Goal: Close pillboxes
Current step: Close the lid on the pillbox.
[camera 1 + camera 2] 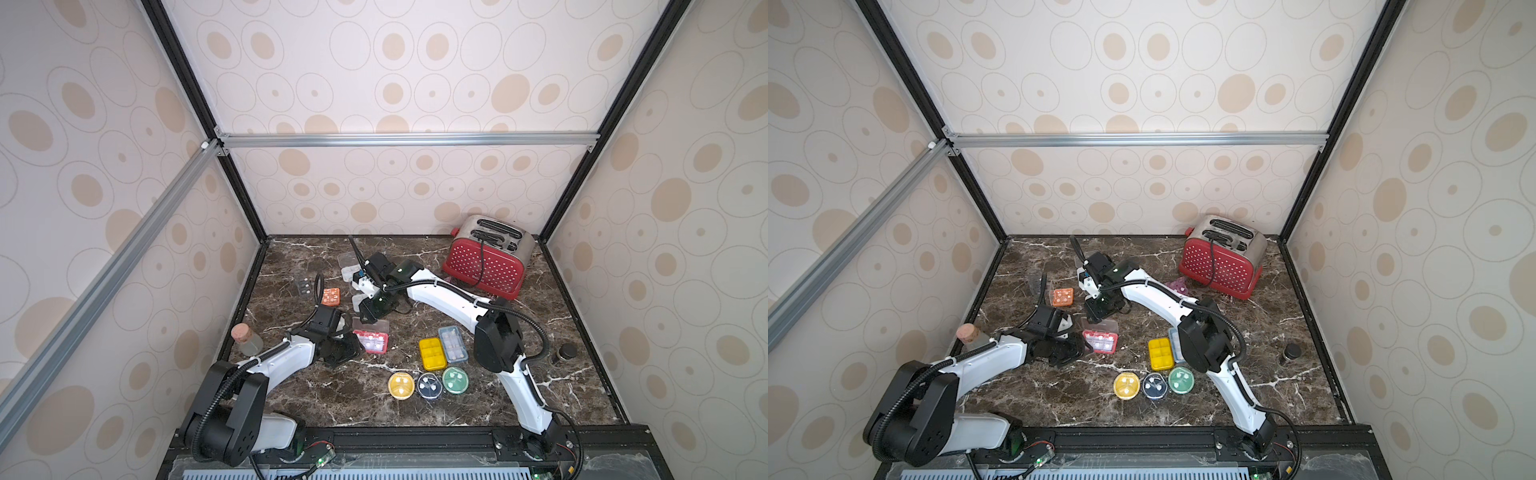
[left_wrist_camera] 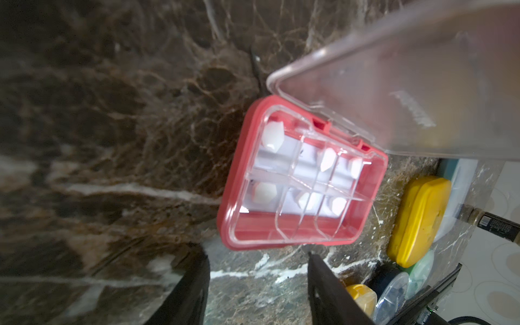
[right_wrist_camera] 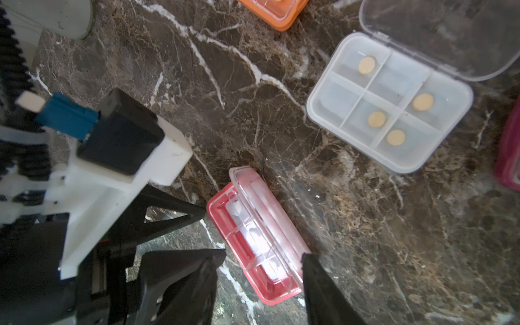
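Note:
A red pillbox (image 1: 372, 341) (image 2: 301, 180) holding white pills lies mid-table, its clear lid (image 2: 394, 84) standing up on the hinge. My left gripper (image 2: 257, 253) (image 1: 358, 347) is open just short of the box's near edge, with nothing between its fingers. My right gripper (image 3: 264, 253) (image 1: 371, 321) hangs open above the red pillbox (image 3: 253, 233); one fingertip (image 3: 306, 257) is by the raised lid and the other is clear of the box. A white pillbox (image 3: 391, 101) with tan pills lies open beyond. Closed yellow (image 1: 432, 353), blue (image 1: 453, 344) and three round pillboxes (image 1: 429, 385) sit near the front.
An orange pillbox (image 1: 331, 296) and a small clear case (image 1: 304, 286) lie at the left; a purple pillbox (image 1: 1177, 286) sits behind the right arm. The red toaster (image 1: 486, 259) stands back right, a cork jar (image 1: 246, 338) at the left edge, a dark jar (image 1: 566, 353) at the right.

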